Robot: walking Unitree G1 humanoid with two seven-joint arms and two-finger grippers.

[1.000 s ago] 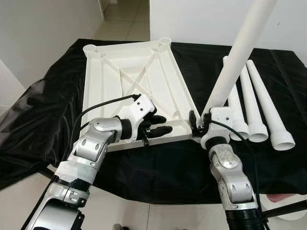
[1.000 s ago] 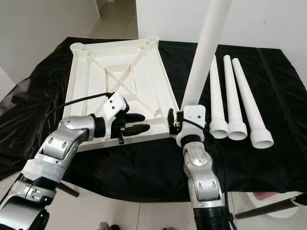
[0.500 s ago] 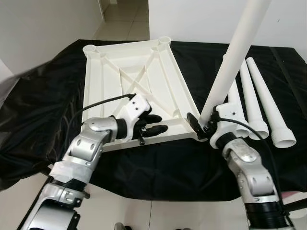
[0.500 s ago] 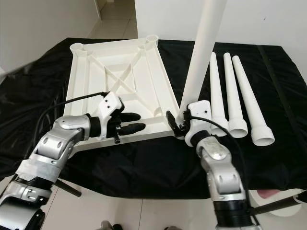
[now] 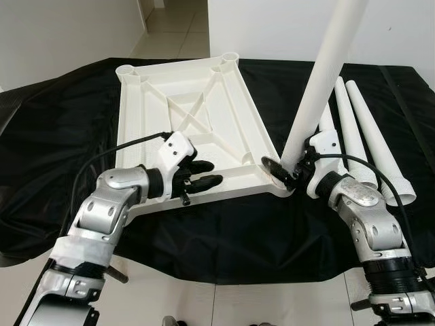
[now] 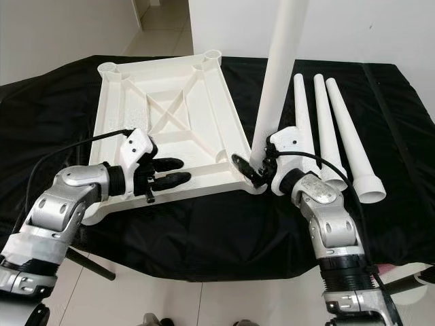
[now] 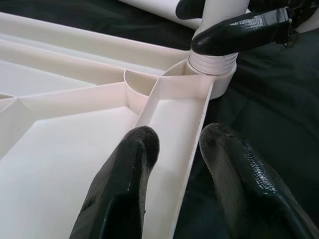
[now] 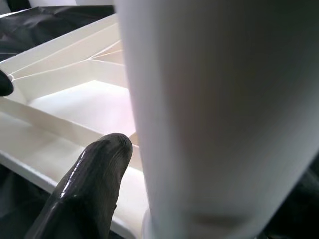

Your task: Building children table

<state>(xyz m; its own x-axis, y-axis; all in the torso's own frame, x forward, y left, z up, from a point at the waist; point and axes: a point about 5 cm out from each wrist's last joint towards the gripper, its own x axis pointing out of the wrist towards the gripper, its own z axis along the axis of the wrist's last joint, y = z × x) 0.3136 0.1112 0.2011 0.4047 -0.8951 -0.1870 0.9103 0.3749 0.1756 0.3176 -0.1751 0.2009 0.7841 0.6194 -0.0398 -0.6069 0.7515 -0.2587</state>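
White tabletop lies upside down on black cloth, ribs up. Left gripper at near rim, fingers slightly parted, straddling rim wall, one inside, one outside. Right gripper closed around base of upright white leg, which stands in near right corner socket. Three spare legs lie side by side on cloth, right of tabletop.

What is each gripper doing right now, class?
Left gripper: open, fingers straddling the tabletop rim.
Right gripper: shut on the upright leg.
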